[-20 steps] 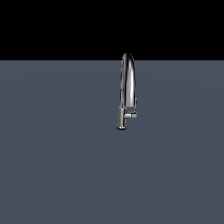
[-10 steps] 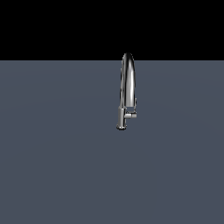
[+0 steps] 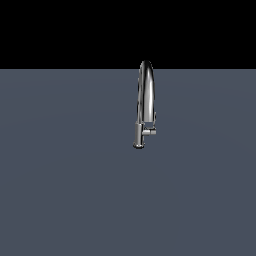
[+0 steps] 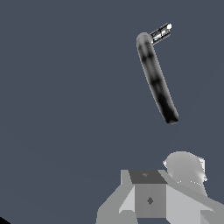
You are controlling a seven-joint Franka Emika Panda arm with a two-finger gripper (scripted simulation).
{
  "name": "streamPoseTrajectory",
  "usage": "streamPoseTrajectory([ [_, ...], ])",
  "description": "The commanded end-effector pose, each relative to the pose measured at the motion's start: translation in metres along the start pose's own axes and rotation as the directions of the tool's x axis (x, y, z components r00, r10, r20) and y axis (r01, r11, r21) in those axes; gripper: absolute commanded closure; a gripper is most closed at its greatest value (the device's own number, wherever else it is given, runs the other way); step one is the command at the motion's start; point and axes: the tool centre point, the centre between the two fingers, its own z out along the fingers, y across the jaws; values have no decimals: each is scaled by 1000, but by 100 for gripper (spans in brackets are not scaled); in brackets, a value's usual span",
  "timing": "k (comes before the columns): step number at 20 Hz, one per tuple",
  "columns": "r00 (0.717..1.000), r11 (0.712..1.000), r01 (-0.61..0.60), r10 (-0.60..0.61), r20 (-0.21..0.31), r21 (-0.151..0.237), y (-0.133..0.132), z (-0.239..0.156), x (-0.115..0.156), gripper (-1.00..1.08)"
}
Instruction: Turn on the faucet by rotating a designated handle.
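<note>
The chrome gooseneck faucet (image 3: 146,100) stands on the grey surface, a little to the exterior view's right of centre. The handle (image 3: 149,132), a short chrome stub, sticks out from the cylindrical base (image 3: 139,136) toward the exterior view's right. The arm and gripper do not show in the exterior view. The wrist view looks down on the arched spout (image 4: 156,78) with the handle (image 4: 160,32) at its far end. Grey parts of my gripper (image 4: 148,199) fill the frame's edge, well apart from the faucet. I cannot tell how its fingers stand, and nothing shows in it.
A flat grey surface (image 3: 70,190) spreads all around the faucet. A black background lies beyond its far edge.
</note>
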Motion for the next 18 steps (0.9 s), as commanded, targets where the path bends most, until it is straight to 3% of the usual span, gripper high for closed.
streamPoseTrajectory([
  [1, 999, 999, -37, 36, 37, 37, 1, 1, 17, 108],
  [10, 970, 970, -186, 155, 186, 160, 11, 13, 78, 108],
  [18, 908, 907, -338, 244, 339, 253, 26, 33, 133, 108],
])
